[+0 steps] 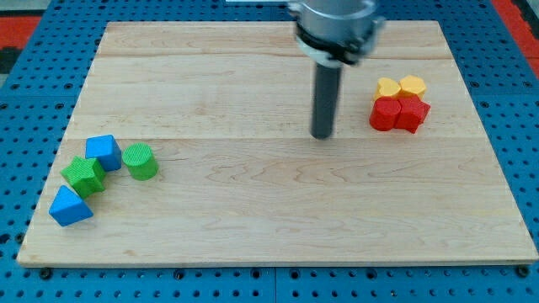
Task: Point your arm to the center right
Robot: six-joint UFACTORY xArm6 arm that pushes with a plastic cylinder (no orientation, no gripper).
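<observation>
My dark rod comes down from the view's top, and my tip [321, 135] moves over the wooden board [269, 219] a little right of centre. At the view's right, two yellow blocks, one [387, 87] beside the other [413, 85], sit just above a red cylinder [386, 114] and a red block [412, 114], all packed together. My tip is left of this cluster, apart from it. At the view's left lie a blue cube [104, 151], a green cylinder [140, 161], a green star-shaped block [84, 175] and a blue triangular block [69, 206].
The board lies on a blue perforated table [522, 126]. A red surface [34, 25] shows at the view's top left corner.
</observation>
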